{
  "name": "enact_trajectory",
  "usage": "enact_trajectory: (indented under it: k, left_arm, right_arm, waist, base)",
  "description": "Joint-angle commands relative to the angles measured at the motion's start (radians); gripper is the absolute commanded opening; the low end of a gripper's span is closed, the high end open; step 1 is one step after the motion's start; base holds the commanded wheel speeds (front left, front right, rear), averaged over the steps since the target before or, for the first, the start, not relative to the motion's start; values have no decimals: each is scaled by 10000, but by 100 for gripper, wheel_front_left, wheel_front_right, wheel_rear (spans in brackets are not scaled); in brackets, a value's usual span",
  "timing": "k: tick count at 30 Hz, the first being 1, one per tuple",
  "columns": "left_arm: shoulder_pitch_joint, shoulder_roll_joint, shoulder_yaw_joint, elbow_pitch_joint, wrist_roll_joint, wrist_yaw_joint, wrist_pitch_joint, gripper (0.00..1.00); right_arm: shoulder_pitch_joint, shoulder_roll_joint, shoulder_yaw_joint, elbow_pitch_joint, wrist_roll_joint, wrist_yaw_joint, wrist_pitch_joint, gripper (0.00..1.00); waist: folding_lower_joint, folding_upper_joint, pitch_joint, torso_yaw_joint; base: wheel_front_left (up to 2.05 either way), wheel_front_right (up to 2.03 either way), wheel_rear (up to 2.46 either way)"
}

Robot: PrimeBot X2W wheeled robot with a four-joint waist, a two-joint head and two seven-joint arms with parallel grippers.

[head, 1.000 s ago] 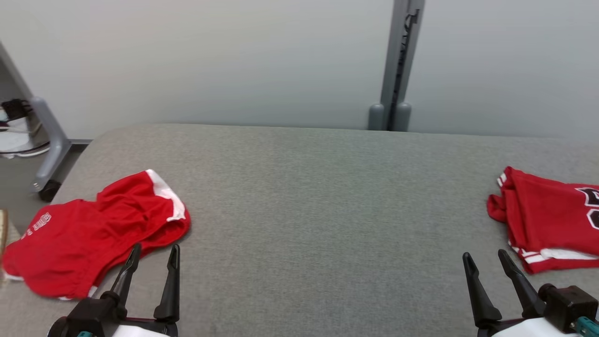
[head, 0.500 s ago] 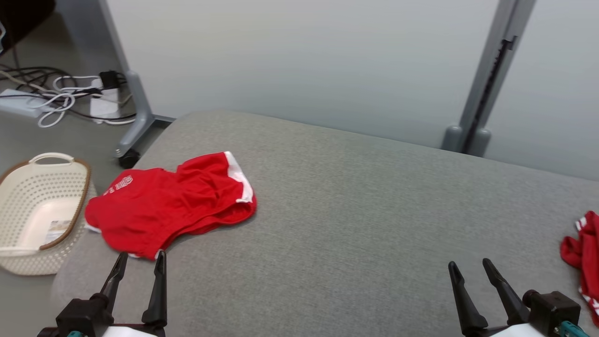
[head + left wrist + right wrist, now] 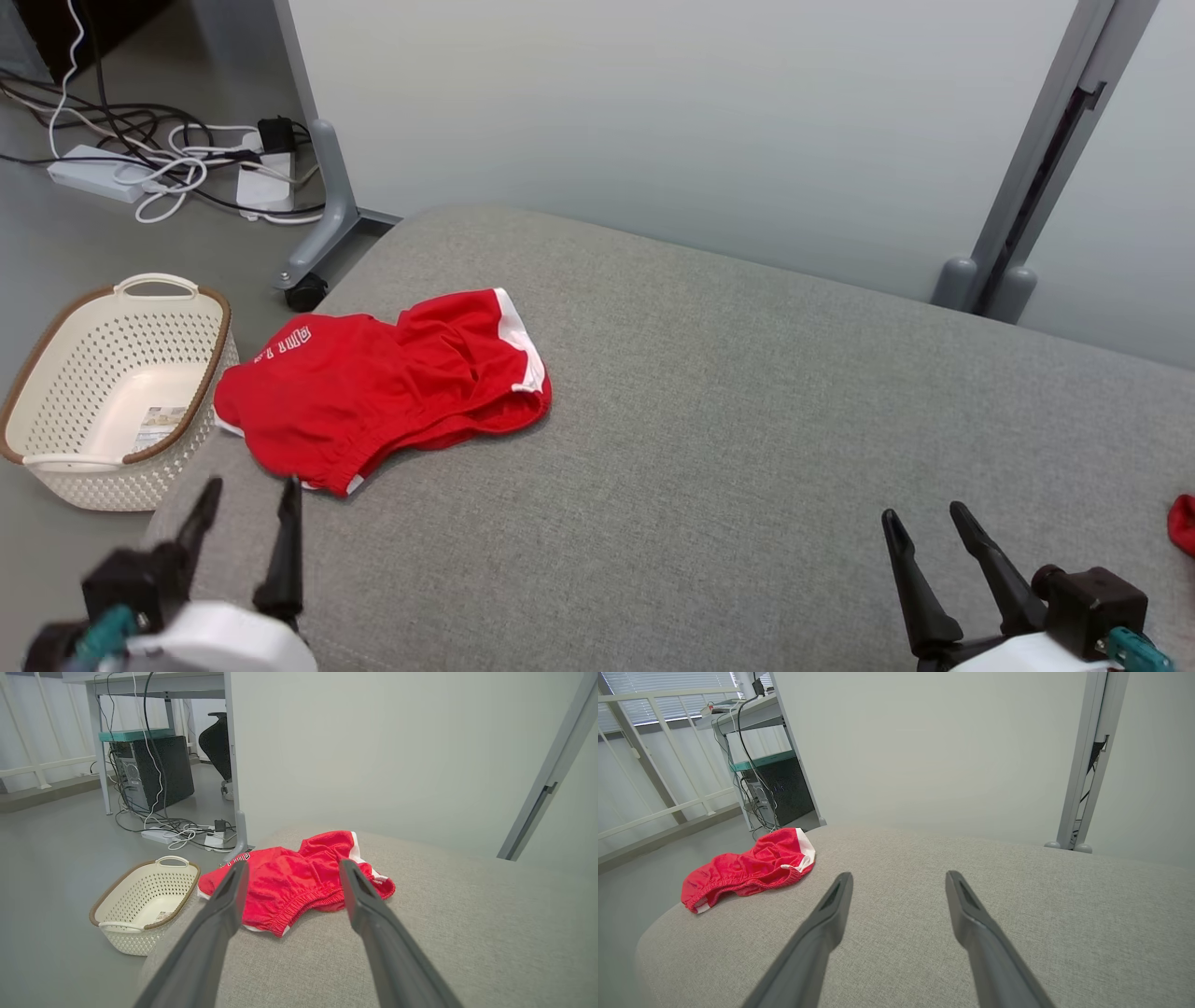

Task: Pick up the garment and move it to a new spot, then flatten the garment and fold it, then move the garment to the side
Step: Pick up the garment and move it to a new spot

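Left gripper [image 3: 254, 483] sits at the near left with its two dark fingers spread wide apart, and nothing is between them. It hangs over the near left edge of the grey cloth table top [image 3: 747, 420], just short of the red shorts [image 3: 373, 392]. Down on the grey floor [image 3: 56, 243] to the left stands a cream basket [image 3: 103, 485] full of little holes, close beside the table corner. Far behind it lie a white power strip [image 3: 93, 173] and a tangle of black and white wires [image 3: 177, 163]. A grey leg [image 3: 327, 177] with a small black wheel [image 3: 301, 297] stands there too, and the left wrist view shows a black computer box [image 3: 159, 772] under a desk [image 3: 154, 683]. The red shorts are the garment: they lie in a crumpled heap on the left part of the table top, with a white stripe on their right side and small white letters on their left. To the right of them the table top is flat and smooth. A plain pale wall [image 3: 653, 112] stands along the far side. A grey post [image 3: 1046, 159] goes up the wall at the far right. The right gripper [image 3: 922, 511] is at the near right, its fingers spread wide too, pinching nothing. A bit of another red cloth [image 3: 1184, 523] peeks in at the right edge.
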Motion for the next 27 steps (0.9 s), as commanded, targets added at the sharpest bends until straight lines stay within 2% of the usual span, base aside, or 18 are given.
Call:
enact_trajectory:
  k: [1, 9, 12, 14, 17, 27]
  left_arm:
    - [-603, 248, 158, -117, -76, 67, 475, 100]
    - [-3376, 1309, 472, 720, -714, -302, 3105, 100]
    - [-4488, 1592, 510, 1532, -882, -345, 4030, 100]
    - [-5191, 1574, 523, 2173, -1148, -396, 4587, 100]
    - [-5841, 1712, 494, 2811, -1204, -472, 4891, 100]
    - [-7711, 1886, 318, 6832, -1800, -1239, 6078, 100]
  right_arm:
    - [-162, -162, -19, -92, -50, 19, 17, 100]
    - [-841, -468, -230, -563, -184, 19, 230, 100]
    - [-1225, -629, -291, -787, -274, 19, 295, 100]
    - [-1627, -682, -348, -991, -337, 19, 280, 100]
    - [-1923, -695, -357, -1142, -376, 19, 309, 100]
    - [-2898, -679, -215, -1513, -543, 19, 390, 100]
  waist:
    - [0, -1, 202, -89]
    - [0, -1, 1292, -578]
    - [0, -1, 1784, -850]
    - [0, -1, 2140, -1088]
    - [0, -1, 2425, -1308]
    - [0, -1, 3464, -2369]
  base:
    - [0, 0, 0]
    - [0, 0, 0]
    - [0, 0, 0]
    - [0, 0, 0]
    - [0, 0, 0]
    - [0, 0, 0]
